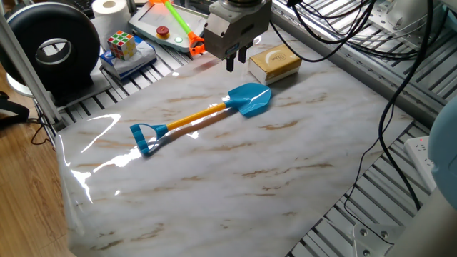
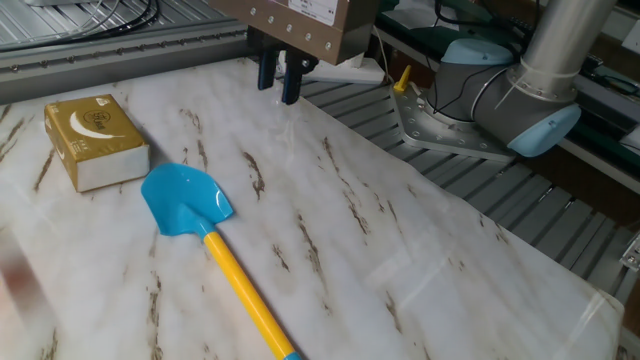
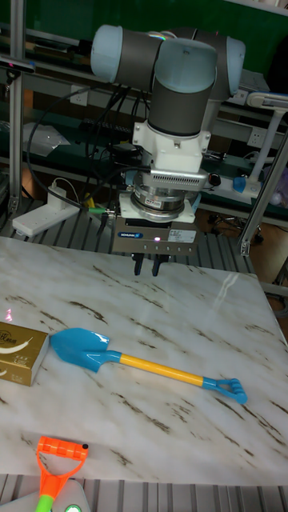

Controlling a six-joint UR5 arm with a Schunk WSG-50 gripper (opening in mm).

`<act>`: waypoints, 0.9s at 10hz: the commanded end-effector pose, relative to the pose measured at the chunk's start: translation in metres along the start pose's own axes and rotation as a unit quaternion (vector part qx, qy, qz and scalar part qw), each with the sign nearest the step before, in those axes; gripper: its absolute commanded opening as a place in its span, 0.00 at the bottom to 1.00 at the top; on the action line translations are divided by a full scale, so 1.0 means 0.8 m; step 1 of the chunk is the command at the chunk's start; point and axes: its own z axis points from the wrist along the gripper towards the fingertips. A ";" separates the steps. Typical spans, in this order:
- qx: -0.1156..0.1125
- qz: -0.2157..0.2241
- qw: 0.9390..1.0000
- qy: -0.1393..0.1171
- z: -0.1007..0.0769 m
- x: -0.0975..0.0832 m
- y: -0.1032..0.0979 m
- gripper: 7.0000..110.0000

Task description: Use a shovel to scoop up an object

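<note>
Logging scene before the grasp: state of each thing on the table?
gripper: empty, jaws nearly shut, hovering above the table.
shovel: lying flat, ungrasped, blade beside the block, nothing on it.
block: flat on the table, not scooped.
puzzle cube: on a book off the marble.

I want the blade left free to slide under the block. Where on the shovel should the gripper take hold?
Probably the orange-yellow shaft of the shovel, from straight above, fingers straddling it. It lies flat with bare table on both sides. The gripper hangs nearly shut above the table and must open first.
</note>
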 end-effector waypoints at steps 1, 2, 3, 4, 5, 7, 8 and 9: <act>-0.006 0.001 1.000 -0.002 -0.003 0.000 0.003 0.00; -0.006 0.001 1.000 -0.002 -0.003 0.000 0.003 0.00; -0.006 0.001 1.000 -0.002 -0.003 0.000 0.003 0.00; -0.005 0.001 1.000 -0.002 -0.003 0.000 0.003 0.00; -0.006 0.000 1.000 -0.004 -0.002 -0.001 0.003 0.00; -0.005 -0.002 1.000 -0.006 -0.001 -0.004 0.003 0.00; -0.007 -0.005 1.000 -0.009 -0.002 -0.005 0.004 0.00; -0.005 -0.017 1.000 -0.018 -0.002 -0.011 0.003 0.00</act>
